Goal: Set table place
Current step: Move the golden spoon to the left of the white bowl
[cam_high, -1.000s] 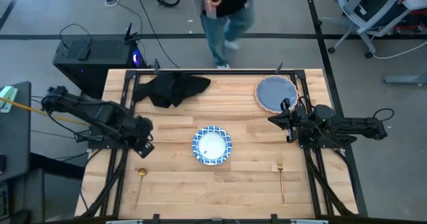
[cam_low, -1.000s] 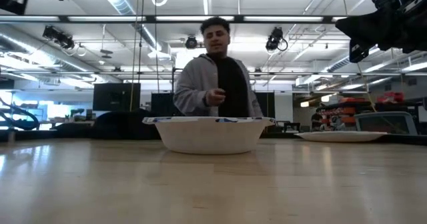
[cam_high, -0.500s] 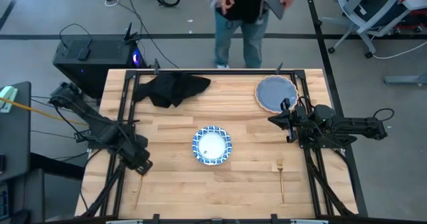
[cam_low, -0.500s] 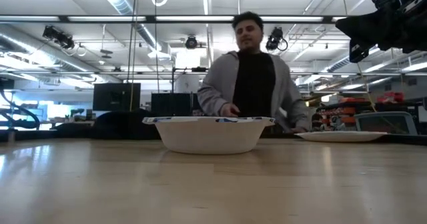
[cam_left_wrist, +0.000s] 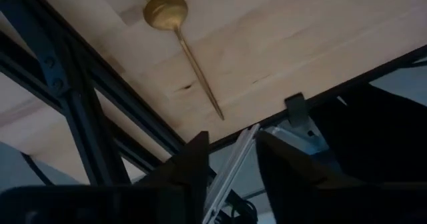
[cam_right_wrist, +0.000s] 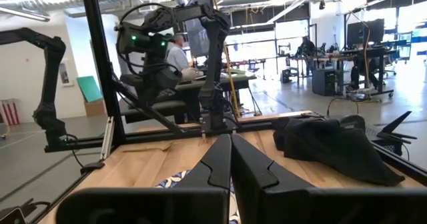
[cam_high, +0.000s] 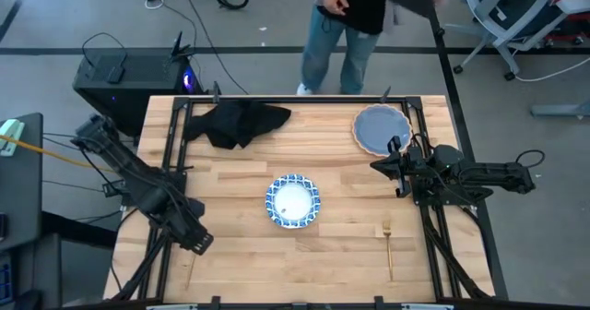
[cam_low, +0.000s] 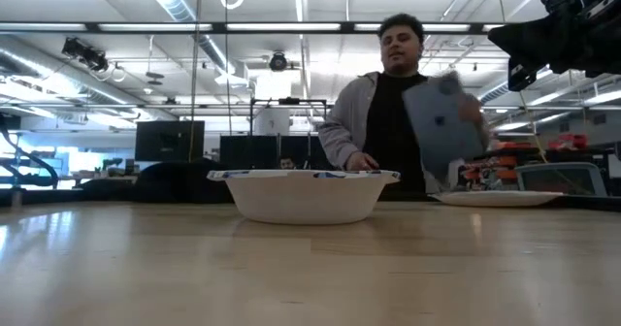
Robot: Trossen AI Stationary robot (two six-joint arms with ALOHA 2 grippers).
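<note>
My left gripper (cam_high: 197, 242) (cam_left_wrist: 230, 139) hovers open over the gold spoon (cam_left_wrist: 183, 47) near the table's front left. The spoon lies flat on the wood; in the high view only its handle (cam_high: 189, 273) shows. The blue-and-white dish (cam_high: 293, 200) (cam_low: 303, 195) stands at the table's middle. The blue-grey plate (cam_high: 382, 128) lies at the far right, and the black napkin (cam_high: 238, 122) lies crumpled at the far left. The gold fork (cam_high: 388, 247) lies near the front right. My right gripper (cam_high: 398, 168) (cam_right_wrist: 231, 147) waits shut beside the plate, above the table.
Black metal rails (cam_high: 175, 144) run along the table's left and right sides under both arms. A person (cam_high: 355, 15) (cam_low: 398, 113) stands beyond the far edge holding a flat grey thing. Bare wood (cam_high: 295, 264) lies between spoon and fork.
My left gripper has gone toward the table's near edge and a little down, turning as it went, and now stands over the spoon's bowl. The person behind the table has walked toward the right. Nothing on the table has moved.
</note>
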